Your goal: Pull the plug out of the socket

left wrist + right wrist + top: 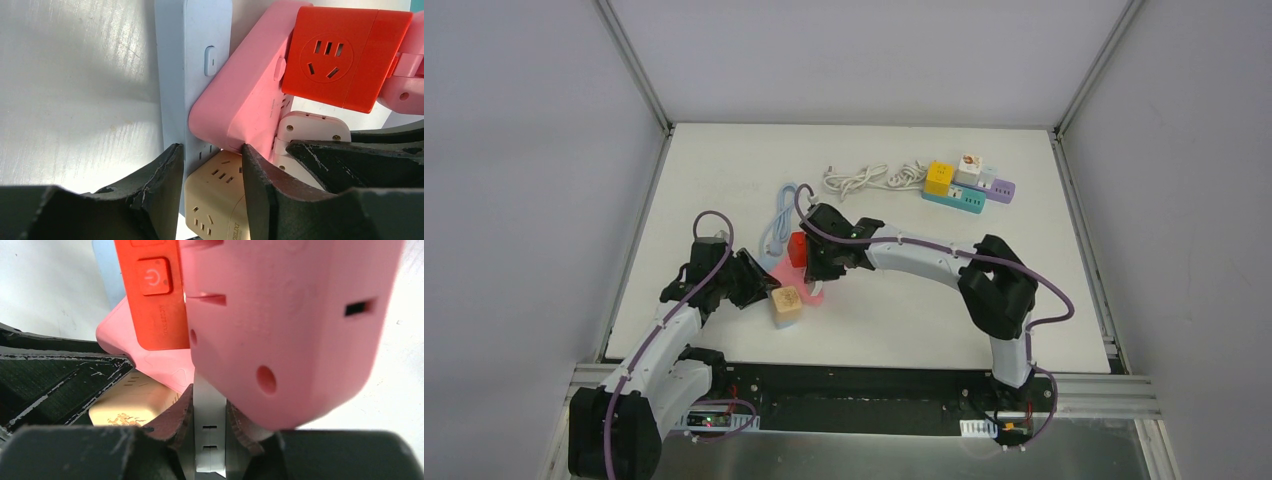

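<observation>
While stretching forward and rightward from the near-left base, upper link lying low over the white table (724, 170) and wrist turned inward, bringing the left gripper (764, 288) against the beige cube adapter (787, 303) from its left. Clamping that cube between two black fingers (155, 185), jaws standing at about the cube's own width: one pad lying along the edge of the light-blue power strip (192, 60), the other bearing on the cube's opposite side. Holding it at the near end of the pink power strip (240, 100), touching both strips; plugged into one or the other, no telling which. Showing, farther right on the pink strip, a red cube adapter (345, 55), socket face toward the left wrist camera, and just below it a white plug (307, 127).

Arching in from the near-right base, elbow bent high at the right, forearm running leftward across the table, wrist dipping onto the strips beside the red cube. Squeezing the right gripper (209, 402) to a narrow gap on the white plug's pale slotted body, close under a bulky pink housing (290, 325). Lying well apart at the far right: a coiled white cable (874, 178), a yellow cube adapter (938, 177), a white cube adapter (968, 167), a teal power strip (952, 200) and a purple power strip (1001, 189).
</observation>
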